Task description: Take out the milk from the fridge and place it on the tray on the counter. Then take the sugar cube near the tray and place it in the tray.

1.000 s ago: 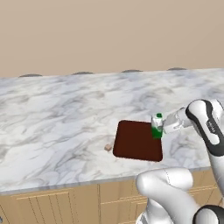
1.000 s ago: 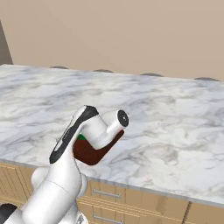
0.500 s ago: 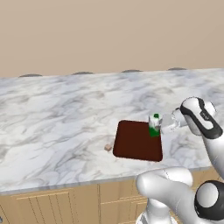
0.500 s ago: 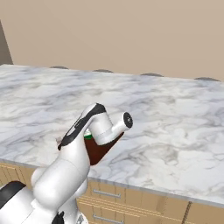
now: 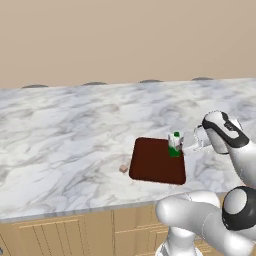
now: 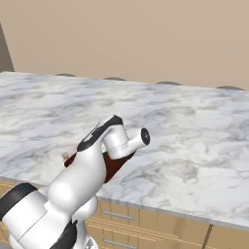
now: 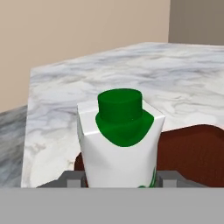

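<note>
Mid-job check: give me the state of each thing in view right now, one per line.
milk: upright on the tray's right edge, between the fingers.
tray: flat on the counter, holding the milk.
sugar cube: on the counter just left of the tray, not in it.
gripper: around the milk; grip or release unclear.
counter: marble top, carrying the tray.

The counter (image 5: 75, 125) bears the tray (image 5: 152, 162) and sugar cube (image 5: 123, 169).

Robot arm (image 5: 200, 220): glossy white rounded shells, fat tubular links. Dark grey-black joint discs and black bands at wrist (image 5: 227, 131) and elbow (image 6: 99, 133). White cylinder stub with dark end cap (image 6: 144, 136) on hand. Small grey finger tips (image 7: 72, 176) square-edged, matte.
</note>
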### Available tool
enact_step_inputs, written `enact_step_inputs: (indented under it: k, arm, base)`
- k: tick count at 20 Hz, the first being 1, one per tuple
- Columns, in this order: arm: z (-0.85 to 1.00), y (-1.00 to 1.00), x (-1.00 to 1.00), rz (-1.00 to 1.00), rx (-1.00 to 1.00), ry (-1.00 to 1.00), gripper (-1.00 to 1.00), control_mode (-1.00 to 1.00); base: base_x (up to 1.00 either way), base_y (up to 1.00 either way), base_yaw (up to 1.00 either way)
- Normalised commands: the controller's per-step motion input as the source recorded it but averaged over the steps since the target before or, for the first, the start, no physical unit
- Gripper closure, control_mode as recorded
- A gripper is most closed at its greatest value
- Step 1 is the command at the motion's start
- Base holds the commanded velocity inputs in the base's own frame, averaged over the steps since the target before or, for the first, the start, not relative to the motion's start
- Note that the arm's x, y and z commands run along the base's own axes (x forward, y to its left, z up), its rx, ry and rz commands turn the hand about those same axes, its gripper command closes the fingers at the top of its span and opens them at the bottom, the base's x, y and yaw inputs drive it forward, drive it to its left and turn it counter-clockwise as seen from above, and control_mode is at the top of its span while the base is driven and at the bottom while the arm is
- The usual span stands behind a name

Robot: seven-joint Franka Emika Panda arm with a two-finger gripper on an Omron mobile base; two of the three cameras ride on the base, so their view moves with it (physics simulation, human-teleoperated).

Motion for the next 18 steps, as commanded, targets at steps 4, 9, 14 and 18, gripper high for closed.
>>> enact_step_inputs:
  k: [4, 9, 14, 18]
  arm:
    - [-0.33, -0.01, 0.19, 0.04, 0.00, -0.02, 1.00, -1.00]
    - [-0.33, -0.07, 0.23, 0.05, 0.00, -0.02, 1.00, -1.00]
    - [-0.34, -0.06, 0.26, 0.04, 0.00, -0.04, 1.00, -1.00]
    - [-0.33, -0.09, 0.26, 0.05, 0.00, -0.03, 1.00, -1.00]
  base:
    - [0.00, 0.00, 0.00]
    - [0.00, 0.00, 0.00]
    - [0.00, 0.00, 0.00]
    - [0.00, 0.00, 0.00]
